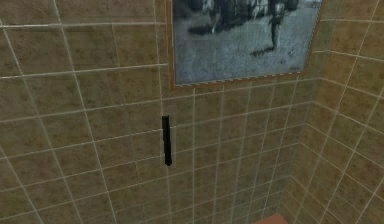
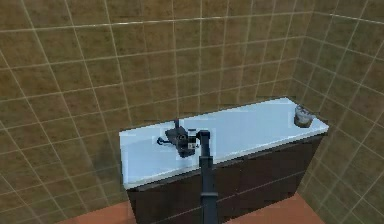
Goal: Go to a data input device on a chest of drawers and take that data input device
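- Vessel first: a small brownish-grey cup-like container [image 2: 303, 117] stands upright on the far right end of a long counter [image 2: 250, 125] with a pale blue-white top and a dark brown front. What is inside the container cannot be made out.
- The counter stands against a wall of brown square tiles [image 2: 100, 60], with its length running across the arm side view. A strip of reddish floor [image 2: 290, 213] shows below its front.
- The dark square-sectioned arm [image 2: 206, 185] rises from the bottom edge of the arm side view. It crosses the counter's brown front and reaches over the left half of the pale top.
- At the arm's far end, the dark end effector [image 2: 175, 140] sits over the pale top and well apart from the cup-like container.
- Whether the end effector's fingers are spread or pressed together cannot be told, and neither can whether it holds anything.
- The data input device cannot be told apart from the dark shapes at the end effector over the counter's left half, so its long axis and heading cannot be read.
- In the forward view, a narrow dark bar [image 1: 167, 140] shows against the brown tiled wall with its long axis vertical. What it is cannot be told.
- Above and to the right of that bar hangs a brown-framed, grey-toned picture [image 1: 245, 40], with its top cut off by the view's upper edge.
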